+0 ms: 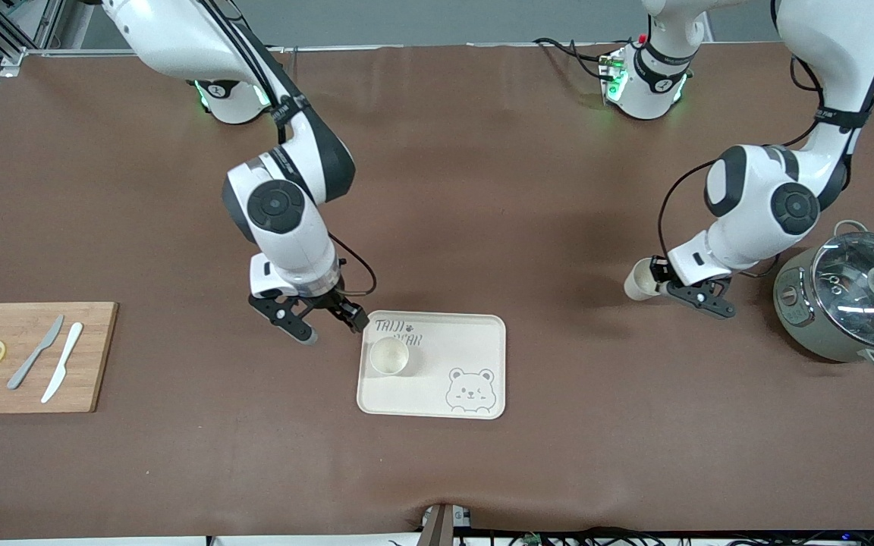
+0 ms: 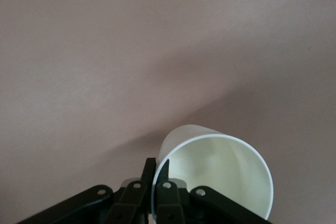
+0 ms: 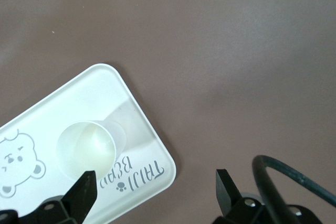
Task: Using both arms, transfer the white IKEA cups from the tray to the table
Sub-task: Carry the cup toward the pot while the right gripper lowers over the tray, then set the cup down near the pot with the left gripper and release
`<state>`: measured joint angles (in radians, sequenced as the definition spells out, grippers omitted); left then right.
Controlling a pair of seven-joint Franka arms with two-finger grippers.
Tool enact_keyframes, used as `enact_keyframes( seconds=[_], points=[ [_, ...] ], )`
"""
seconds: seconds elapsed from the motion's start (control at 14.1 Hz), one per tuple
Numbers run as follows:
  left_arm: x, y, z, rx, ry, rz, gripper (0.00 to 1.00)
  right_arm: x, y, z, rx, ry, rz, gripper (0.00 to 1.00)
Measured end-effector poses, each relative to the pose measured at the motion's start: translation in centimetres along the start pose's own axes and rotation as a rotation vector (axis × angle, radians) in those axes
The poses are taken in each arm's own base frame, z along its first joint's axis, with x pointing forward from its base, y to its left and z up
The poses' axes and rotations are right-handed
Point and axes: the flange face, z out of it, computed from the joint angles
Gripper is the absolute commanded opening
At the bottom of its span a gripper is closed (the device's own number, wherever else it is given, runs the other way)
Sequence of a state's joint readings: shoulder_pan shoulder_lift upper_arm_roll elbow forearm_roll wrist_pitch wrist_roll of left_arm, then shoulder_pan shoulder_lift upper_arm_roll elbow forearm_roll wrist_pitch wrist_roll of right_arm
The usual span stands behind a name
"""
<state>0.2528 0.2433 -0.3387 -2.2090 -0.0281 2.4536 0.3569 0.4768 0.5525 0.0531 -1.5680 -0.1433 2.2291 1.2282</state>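
Note:
One white cup (image 1: 389, 356) stands upright on the cream bear tray (image 1: 475, 341), near the tray's printed corner. My right gripper (image 1: 331, 327) is open and empty high over the table near that corner, well above the cup. In the right wrist view the cup (image 3: 86, 148) and tray (image 3: 142, 114) lie under my open right gripper (image 3: 155, 188). My left gripper (image 1: 658, 282) is shut on the rim wall of the second white cup (image 1: 639, 279). It holds the cup tilted on its side above bare table between the tray and the pot. The left wrist view shows the cup (image 2: 220, 171) pinched in my left gripper (image 2: 156, 174).
A grey-green pot with a glass lid (image 1: 854, 303) stands at the left arm's end of the table, close to the left arm. A wooden cutting board (image 1: 27, 356) with two knives and two lemon slices lies at the right arm's end.

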Motion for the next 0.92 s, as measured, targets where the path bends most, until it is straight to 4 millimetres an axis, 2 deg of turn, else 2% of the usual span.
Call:
enact_keyframes(
  seconds=[0.28,0.92],
  points=[
    [-1.8,-2.2,-0.7,0.017,0.008,0.017,0.00,-1.1,-2.0,3.6,0.006,0.026,0.039,1.00],
    [-5.6,-4.6,1.6,0.044,0.045,0.049,0.00,-0.6,-2.5,5.4,0.017,0.033,0.057,1.00]
  ],
)
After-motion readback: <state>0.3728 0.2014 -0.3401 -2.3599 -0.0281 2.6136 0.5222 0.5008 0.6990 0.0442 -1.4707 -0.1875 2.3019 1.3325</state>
